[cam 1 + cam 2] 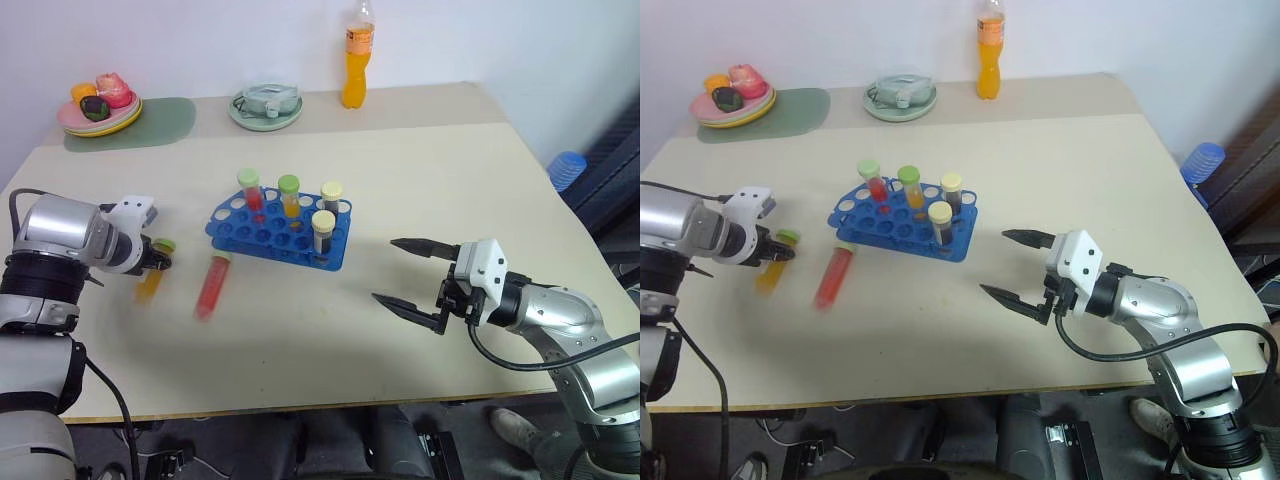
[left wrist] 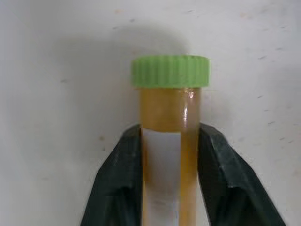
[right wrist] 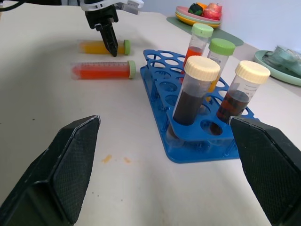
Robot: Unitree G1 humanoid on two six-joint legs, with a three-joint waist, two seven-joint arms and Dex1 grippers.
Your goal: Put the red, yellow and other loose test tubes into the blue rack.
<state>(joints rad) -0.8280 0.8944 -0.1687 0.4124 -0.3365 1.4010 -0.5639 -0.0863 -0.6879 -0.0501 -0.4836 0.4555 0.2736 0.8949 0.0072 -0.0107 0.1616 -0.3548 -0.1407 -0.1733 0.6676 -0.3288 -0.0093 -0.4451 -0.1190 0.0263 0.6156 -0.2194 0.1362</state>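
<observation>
Left gripper (image 2: 169, 155): jaws pinched the yellow tube (image 2: 169, 141) lying on the worktop (image 1: 420, 180).
Right gripper (image 1: 408, 272): jaws spread, empty.
Red tube (image 1: 212, 285): loose beside the blue rack (image 1: 280, 232).

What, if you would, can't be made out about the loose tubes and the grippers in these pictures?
- Yellow tube, left wrist view: lower end cut off by the edge, flanked by the left gripper fingers.
- Same tube, left eye view: blurred, partly behind the gripper.
- Red tube, left eye view: blurred.
- Right gripper, right wrist view: finger bases cut off by the edge.
</observation>
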